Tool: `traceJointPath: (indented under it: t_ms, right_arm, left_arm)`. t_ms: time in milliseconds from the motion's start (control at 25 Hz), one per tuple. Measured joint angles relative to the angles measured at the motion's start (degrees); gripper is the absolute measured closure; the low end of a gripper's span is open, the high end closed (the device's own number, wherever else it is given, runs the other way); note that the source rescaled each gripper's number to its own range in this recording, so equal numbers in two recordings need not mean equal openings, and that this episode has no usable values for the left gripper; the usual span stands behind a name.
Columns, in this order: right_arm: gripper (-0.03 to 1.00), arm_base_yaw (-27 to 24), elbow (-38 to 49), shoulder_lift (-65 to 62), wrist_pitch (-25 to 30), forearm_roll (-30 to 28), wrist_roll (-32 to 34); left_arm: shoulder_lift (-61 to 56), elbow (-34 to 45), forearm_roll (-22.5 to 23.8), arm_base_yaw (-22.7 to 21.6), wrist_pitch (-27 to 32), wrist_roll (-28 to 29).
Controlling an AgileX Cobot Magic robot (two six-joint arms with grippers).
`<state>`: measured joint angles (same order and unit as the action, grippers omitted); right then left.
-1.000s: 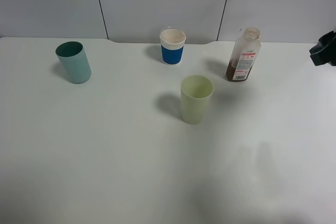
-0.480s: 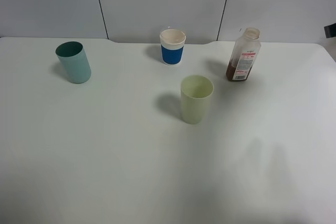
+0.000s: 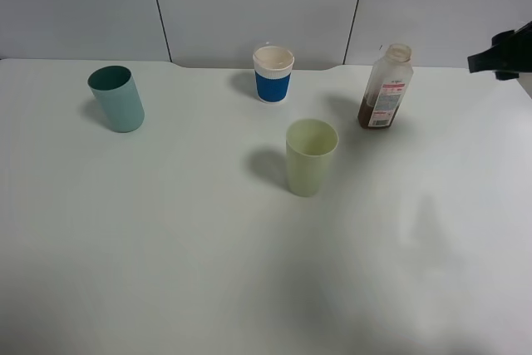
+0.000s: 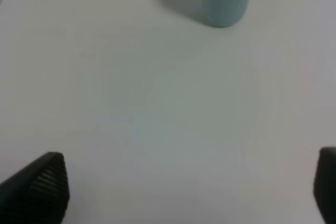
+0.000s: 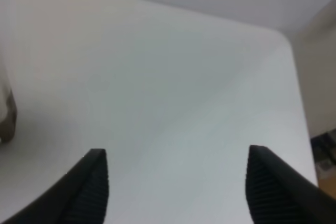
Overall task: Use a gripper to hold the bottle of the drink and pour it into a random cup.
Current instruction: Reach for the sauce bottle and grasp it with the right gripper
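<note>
Right gripper (image 5: 176,192) hovering, jaws partly open, holding nothing. Bottle (image 3: 385,87) standing near it, untouched; blurred shape at wrist-view edge probably bottle. Cup (image 3: 311,157) sitting beyond bottle, farther from gripper.

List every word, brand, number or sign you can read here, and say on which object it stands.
Nothing can be read.
bottle of the drink: its white-and-red label carries print, too small and blurred to read.
white cup with blue band, teal cup, pale yellow-green cup: no markings seen.
</note>
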<state>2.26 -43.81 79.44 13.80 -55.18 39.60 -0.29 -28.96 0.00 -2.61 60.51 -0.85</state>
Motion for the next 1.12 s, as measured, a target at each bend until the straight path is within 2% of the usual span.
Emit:
traceJointPath:
  t_ms: [160,240,320,440,680,800,920,1120]
  right_arm:
    - [0.23,-0.09,0.0,4.48,-1.44,1.78,0.0]
    - [0.18,-0.62,0.0,5.82,-2.91,5.74,-1.31]
    - [0.16,-1.35,0.0,6.24,-4.32,12.77,-6.21]
    - [0.16,-2.56,0.0,6.34,-5.95,30.5,-22.51]
    - [0.16,-2.71,0.0,6.3,-4.14,68.94,-72.27]
    - [0.16,-4.63,0.0,6.35,-2.67,82.07,-88.97]
    - [0.16,-7.24,0.0,6.41,-2.76,90.2,-96.2]
    - [0.16,-7.86,0.0,6.41,-3.26,91.41,-98.84]
  left_arm:
    - [0.0,0.0,0.0,0.0,0.0,0.0]
    - [0.0,0.0,0.0,0.0,0.0,0.0]
    - [0.0,0.0,0.0,0.0,0.0,0.0]
    - [0.0,0.0,0.0,0.0,0.0,0.0]
    - [0.0,0.0,0.0,0.0,0.0,0.0]
    - [0.0,0.0,-0.3,0.0,0.0,0.0]
    - [0.0,0.0,-0.3,0.0,0.0,0.0]
    - [0.0,0.0,0.0,0.0,0.0,0.0]
